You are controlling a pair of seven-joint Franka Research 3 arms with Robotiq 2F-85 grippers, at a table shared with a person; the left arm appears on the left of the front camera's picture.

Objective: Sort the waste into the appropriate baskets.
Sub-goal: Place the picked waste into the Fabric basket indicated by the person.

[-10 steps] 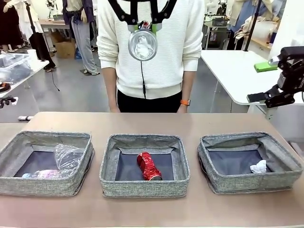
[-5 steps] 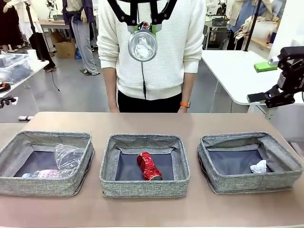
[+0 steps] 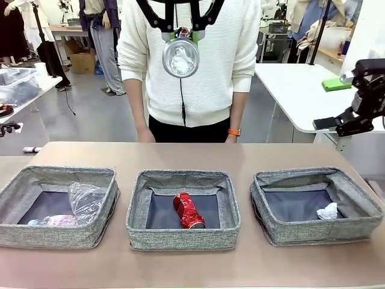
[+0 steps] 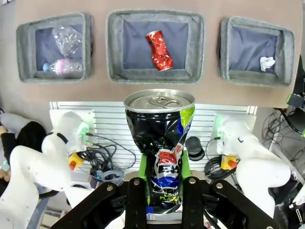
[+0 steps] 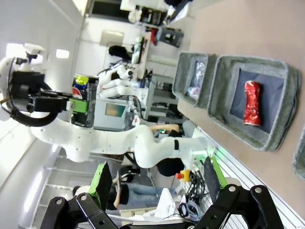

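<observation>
Change: almost nothing is being moved on the table compared with a second ago; only the person [image 3: 186,66] at the far side is leaning a little to picture left, and the raised can is being kept at the same place
Left gripper [image 4: 162,183]: it is being held high above the table, jaws pinching the dark printed can [image 4: 161,143], which is dented and level, one end facing the front camera
Right gripper [image 5: 155,181]: the fingers are being kept spread wide, nothing between them
Left basket [image 3: 36,174]: the clear plastic cup [image 3: 86,198] and the bottle [image 3: 57,220] are lying inside
Middle basket [image 3: 183,177]: the red can [image 3: 188,210] is lying inside
Right basket [image 3: 313,177]: the white paper wad [image 3: 328,211] is lying inside
Meaning: the printed can seems to be the last item; the middle basket is probably being aimed at
</observation>
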